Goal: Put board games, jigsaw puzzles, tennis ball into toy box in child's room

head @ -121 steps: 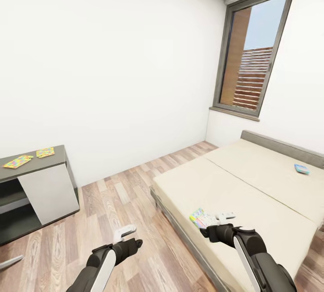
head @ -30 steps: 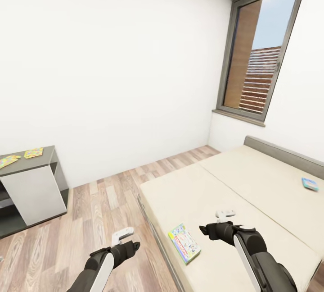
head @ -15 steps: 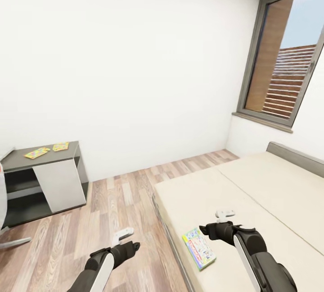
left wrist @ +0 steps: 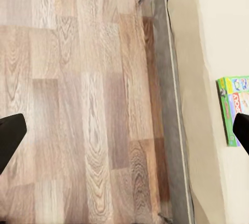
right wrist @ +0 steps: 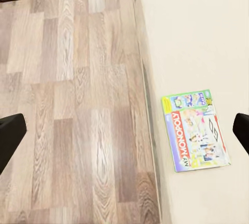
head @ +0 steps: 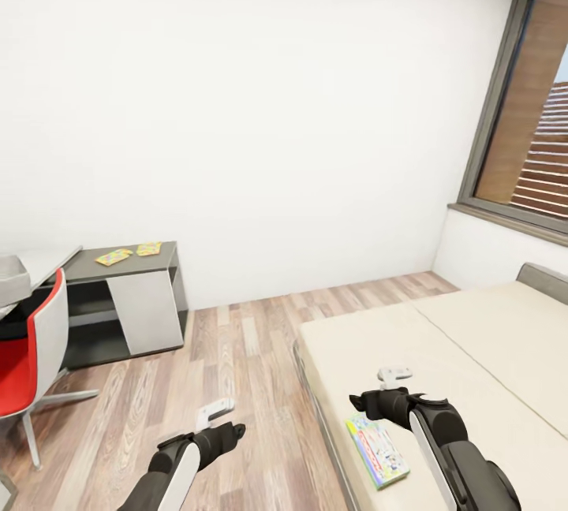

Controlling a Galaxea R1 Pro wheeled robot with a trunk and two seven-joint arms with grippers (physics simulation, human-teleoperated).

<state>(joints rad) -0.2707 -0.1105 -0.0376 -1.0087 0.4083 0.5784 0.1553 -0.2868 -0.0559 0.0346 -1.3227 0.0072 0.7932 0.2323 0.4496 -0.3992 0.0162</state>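
A green-edged board game (head: 377, 449) with a red title band lies flat on the beige bed (head: 465, 353), close to its near edge. It also appears in the left wrist view (left wrist: 233, 107) and the right wrist view (right wrist: 196, 130). My right gripper (head: 394, 374) hovers open just above and beyond it. My left gripper (head: 214, 410) is open over the wood floor. In both wrist views the dark fingertips stand wide apart, left (left wrist: 124, 133) and right (right wrist: 124, 133). Two jigsaw puzzles (head: 114, 256) (head: 148, 248) lie on the dark cabinet end of the table (head: 87, 270). A corner of the grey toy box (head: 9, 274) shows at the far left.
A red swivel chair (head: 31, 349) stands at the table, left of my left arm. Wood-plank floor (head: 237, 353) runs between the cabinet and the bed. A dark-framed window (head: 528, 117) sits in the right wall above the grey headboard (head: 544, 281).
The whole view has swung left as the camera turned. The chair, pale desk top and toy box came into view, and the small blue box on the bed left it. Both arms hold their pose.
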